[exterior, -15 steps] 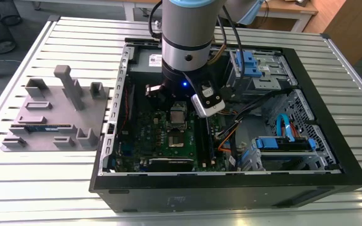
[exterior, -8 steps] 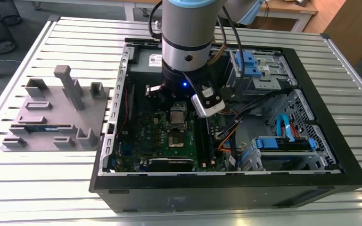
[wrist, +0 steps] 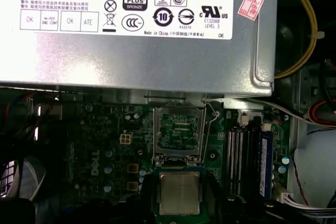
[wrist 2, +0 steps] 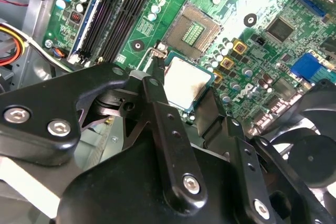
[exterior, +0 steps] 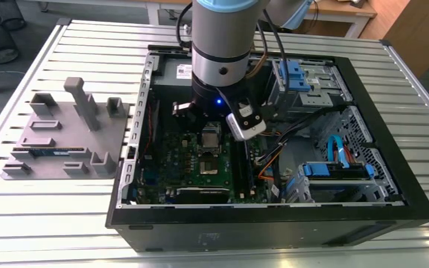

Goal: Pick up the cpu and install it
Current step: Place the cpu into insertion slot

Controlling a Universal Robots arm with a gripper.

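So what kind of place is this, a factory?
More likely a robot lab or workshop. A robot arm reaches into an open computer case on a slatted metal table, its pincer holding the cpu over the motherboard, and desks stand behind.

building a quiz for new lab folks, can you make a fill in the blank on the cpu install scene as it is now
1. The tool is shut on the cpu, near the socket, which is ___ of any chip.
2. The grey fixture lies on the exterior view's ___ of the computer case.
3. A memory stick lies on that fixture, ___ the case.
Missing words: empty; left; outside
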